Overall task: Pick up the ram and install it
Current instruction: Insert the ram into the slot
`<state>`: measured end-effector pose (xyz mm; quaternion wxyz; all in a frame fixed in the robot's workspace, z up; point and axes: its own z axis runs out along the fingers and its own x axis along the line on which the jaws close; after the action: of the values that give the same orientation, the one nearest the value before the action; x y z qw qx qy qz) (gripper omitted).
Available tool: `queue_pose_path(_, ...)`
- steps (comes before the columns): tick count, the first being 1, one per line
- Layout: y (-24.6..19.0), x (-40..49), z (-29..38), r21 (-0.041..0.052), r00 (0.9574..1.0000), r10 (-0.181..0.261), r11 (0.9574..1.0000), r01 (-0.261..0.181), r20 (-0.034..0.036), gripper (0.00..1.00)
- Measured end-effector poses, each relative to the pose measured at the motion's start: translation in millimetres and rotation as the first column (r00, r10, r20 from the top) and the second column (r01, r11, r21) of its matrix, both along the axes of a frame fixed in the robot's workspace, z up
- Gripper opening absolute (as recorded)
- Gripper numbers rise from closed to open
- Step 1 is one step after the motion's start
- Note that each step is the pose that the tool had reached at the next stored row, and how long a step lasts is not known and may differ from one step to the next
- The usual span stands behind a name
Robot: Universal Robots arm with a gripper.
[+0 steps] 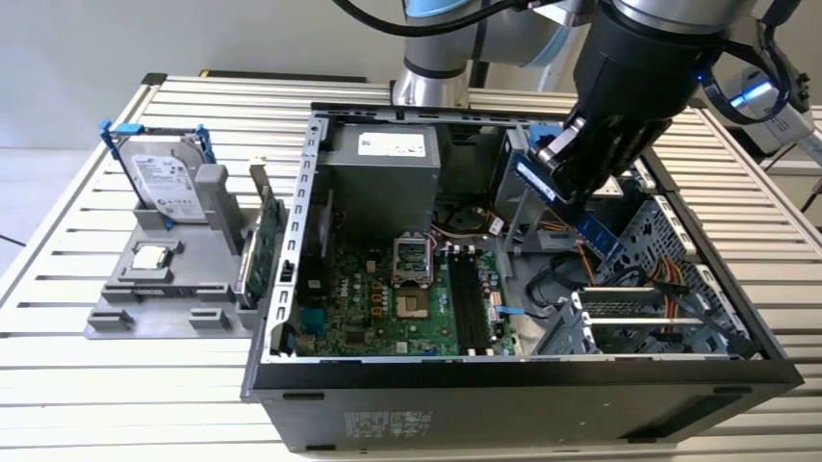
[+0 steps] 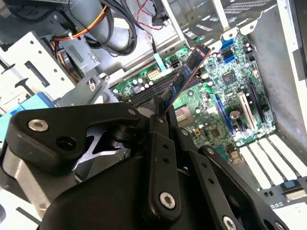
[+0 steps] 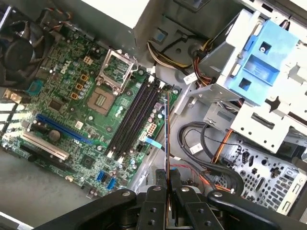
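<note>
Ram (image 1: pixel 599 237) is clamped between the closed fingers of the gripper (image 1: pixel 572 188) and is carried in the air above the open computer case (image 1: pixel 514 385), which lies on the slatted table (image 1: pixel 77 385). In the exterior view the stick is tilted and hangs over the drive-cage side of the case, towards that view's right of the motherboard (image 1: pixel 385 298). It is not seated. In the first wrist view it is seen edge-on (image 3: pixel 166 129), rising from between the fingertips of the gripper (image 3: pixel 167 179), with the dark memory slots (image 3: pixel 136 115) near it but apart. In the second wrist view its blue face (image 2: pixel 184 79) is shown projecting well past the gripper (image 2: pixel 160 112).

The stick is judged to be light, thin and stiff, yet fragile: it can be cracked by bending, and the chips and gold contact edge are best left untouched. A hold on the flat faces well away from the contact edge is judged best, and only modest clamping force is needed.

A hard drive (image 1: pixel 167 183) and a green expansion card (image 1: pixel 264 245) are stood in a holder beside the case.
</note>
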<state>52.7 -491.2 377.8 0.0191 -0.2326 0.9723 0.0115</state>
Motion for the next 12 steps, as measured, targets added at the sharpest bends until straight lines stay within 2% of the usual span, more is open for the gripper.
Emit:
queue_pose_path(7, 0.0, 0.0, -0.1, -0.0001, 0.9978, -0.067, 0.9978, 0.067, 0.0000, 0.00)
queue_pose_path(12, 0.0, 0.0, -0.2, -0.0001, 0.9933, -0.115, 0.9933, 0.115, 0.0000, 0.00)
